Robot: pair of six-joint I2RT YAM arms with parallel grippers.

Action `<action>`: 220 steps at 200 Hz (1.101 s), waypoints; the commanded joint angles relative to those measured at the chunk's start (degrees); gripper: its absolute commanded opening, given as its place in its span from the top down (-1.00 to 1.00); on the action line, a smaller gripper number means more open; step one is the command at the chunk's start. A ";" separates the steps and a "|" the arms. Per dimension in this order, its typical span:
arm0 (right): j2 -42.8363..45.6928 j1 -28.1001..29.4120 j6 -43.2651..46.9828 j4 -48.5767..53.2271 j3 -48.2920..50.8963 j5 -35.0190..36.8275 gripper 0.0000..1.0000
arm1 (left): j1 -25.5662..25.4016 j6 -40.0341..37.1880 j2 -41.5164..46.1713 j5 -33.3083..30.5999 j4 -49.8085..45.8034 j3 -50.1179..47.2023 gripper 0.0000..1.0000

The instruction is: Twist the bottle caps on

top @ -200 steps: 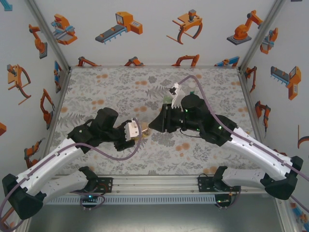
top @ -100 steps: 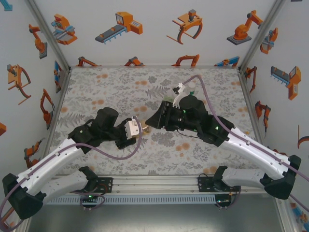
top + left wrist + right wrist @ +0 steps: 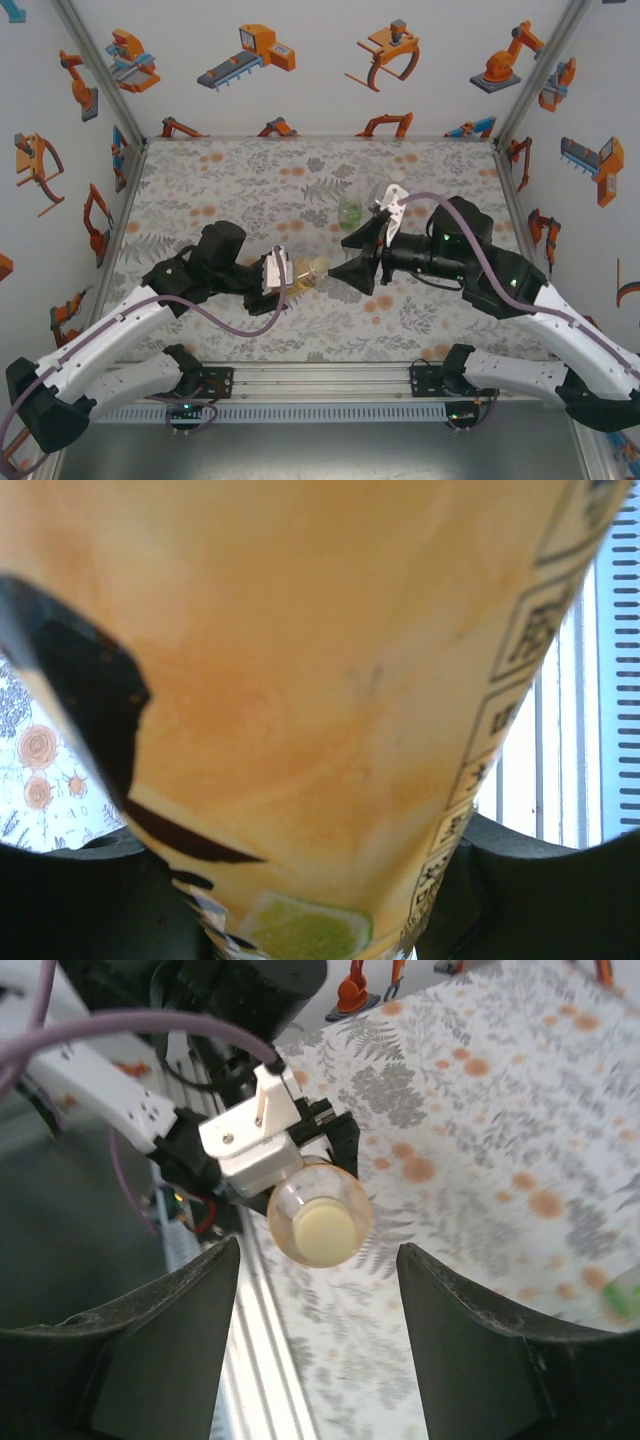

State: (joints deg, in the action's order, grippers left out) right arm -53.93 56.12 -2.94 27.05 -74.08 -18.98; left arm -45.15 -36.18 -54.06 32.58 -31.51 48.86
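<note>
Your left gripper (image 3: pixel 286 272) is clamped on the amber bottle (image 3: pixel 310 270), just 6 o'clock of the table (image 3: pixel 220 180) centre, cap (image 3: pixel 320 1235) facing 3 o'clock toward your open right gripper (image 3: pixel 353 258); close off-centre and the cap may cross-thread or stay loose and leak.

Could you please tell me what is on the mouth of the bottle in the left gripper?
A pale yellow cap sits on the amber bottle. The cap covers the neck threads, so how far it is screwed on cannot be seen.
</note>
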 commanded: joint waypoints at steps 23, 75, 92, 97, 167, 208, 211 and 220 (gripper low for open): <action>-4.25 0.27 27.57 10.92 -5.46 -12.24 -0.21 | -0.34 -2.40 0.72 6.24 -1.14 1.76 1.00; -7.91 0.23 29.13 8.62 -6.16 -15.20 -0.14 | -0.42 -2.60 0.27 6.69 -1.63 1.96 1.00; -8.79 0.26 29.13 8.28 -6.57 -15.88 -0.06 | -0.43 -2.58 0.16 6.72 -1.79 2.03 1.00; -9.08 0.27 29.13 8.36 -6.68 -16.10 -0.04 | -0.41 -2.59 0.27 6.79 -1.80 2.03 1.00; -9.79 0.26 28.87 8.22 -6.84 -17.10 0.16 | -0.43 -2.49 -0.29 7.19 -1.98 2.20 1.00; -10.49 0.29 28.08 8.45 -7.55 -16.88 0.17 | -0.38 -2.41 -0.47 7.40 -2.02 2.29 1.00; -10.55 0.23 28.00 8.45 -7.63 -16.82 0.18 | -0.43 -2.40 -0.43 7.28 -2.05 2.29 1.00; -10.83 0.28 27.99 8.63 -7.77 -16.99 0.17 | -0.44 -2.40 -0.57 7.32 -2.04 2.29 1.00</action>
State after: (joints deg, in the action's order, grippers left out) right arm -64.20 56.12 25.34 36.23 -79.61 -34.54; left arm -45.39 -37.91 -54.37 38.17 -32.64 49.08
